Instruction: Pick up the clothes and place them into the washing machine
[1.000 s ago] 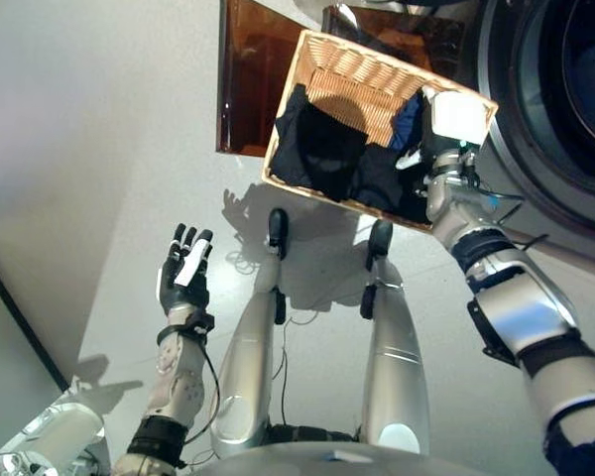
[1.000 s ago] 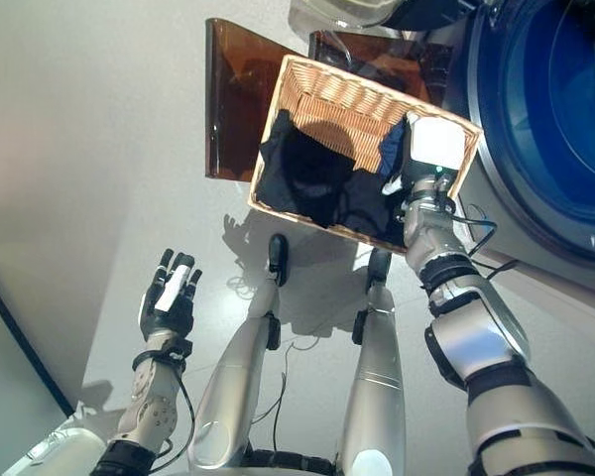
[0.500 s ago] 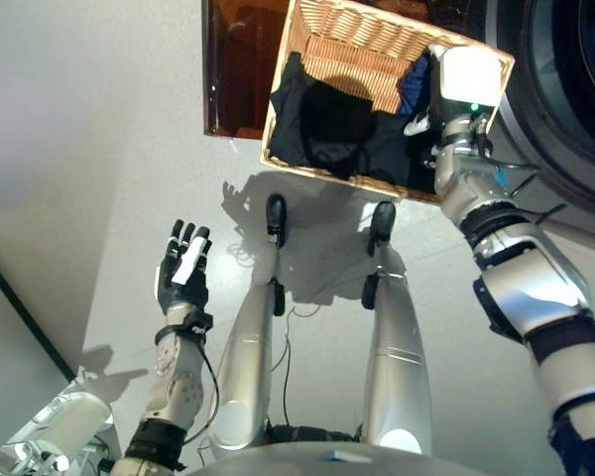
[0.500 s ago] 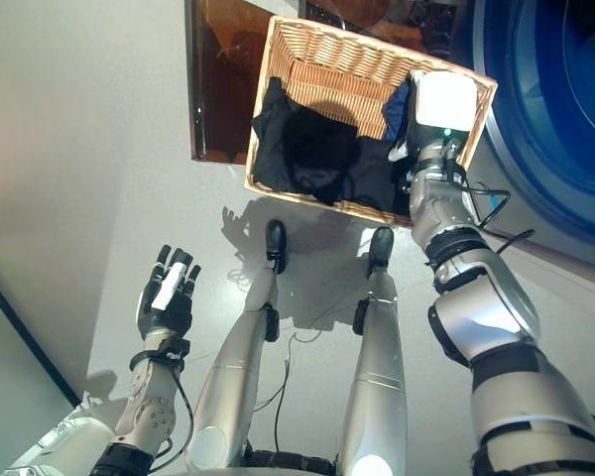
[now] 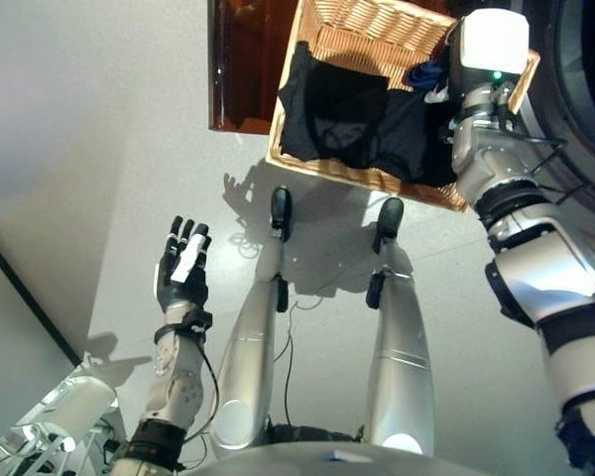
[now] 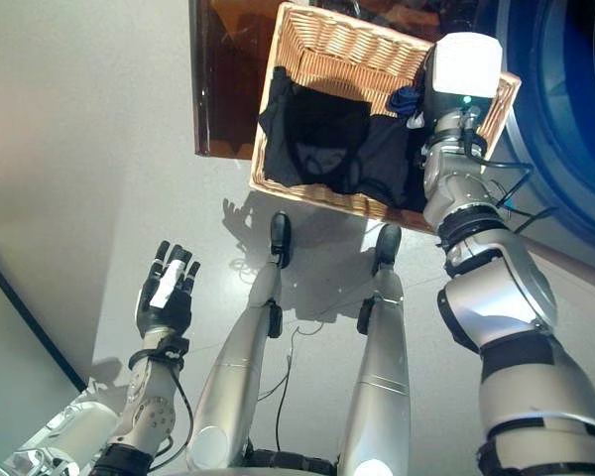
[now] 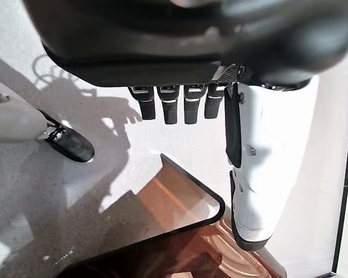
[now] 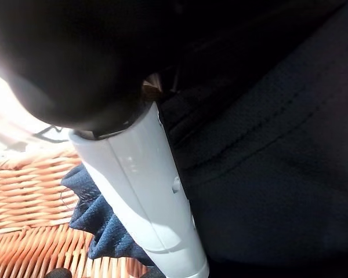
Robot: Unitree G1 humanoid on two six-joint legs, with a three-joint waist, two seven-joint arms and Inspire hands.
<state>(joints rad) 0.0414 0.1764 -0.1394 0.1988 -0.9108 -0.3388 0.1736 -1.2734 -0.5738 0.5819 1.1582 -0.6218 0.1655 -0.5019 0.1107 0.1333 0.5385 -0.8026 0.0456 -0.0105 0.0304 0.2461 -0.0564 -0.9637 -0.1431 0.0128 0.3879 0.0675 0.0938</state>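
The right hand (image 5: 446, 94) is almost wholly hidden: in the eye views the white wrist camera block and forearm cover it where it reaches into the wicker basket (image 5: 397, 25), and only a sliver of white thumb cover shows beside the cloth. In the right wrist view the dark bulk of the hand fills much of the frame and only the thumb (image 8: 145, 197) stands clear; the fingers are out of sight, so whether the right hand is open or gripping cannot be told.

The clothes lie inside the basket: 1 heap of black clothes (image 5: 352, 109) covering most of the basket floor, and 1 blue garment (image 5: 423, 74) bunched against the wall on the robot's right. The thumb lies against the blue garment, with black cloth directly beyond it. No cloth is seen lifted clear of the basket.

The washing machine (image 6: 565, 119) stands on the robot's right, just beside the basket; its round door opening is cut off by the frame edge. A brown translucent stand with bent sides stands on the floor (image 5: 99, 129) at the basket's far left corner, partly under it.

The left hand (image 5: 181, 268) hangs over bare floor, well apart from the basket, fingers (image 7: 168, 104) straight and spread, holding nothing. Open floor extends to the robot's left.
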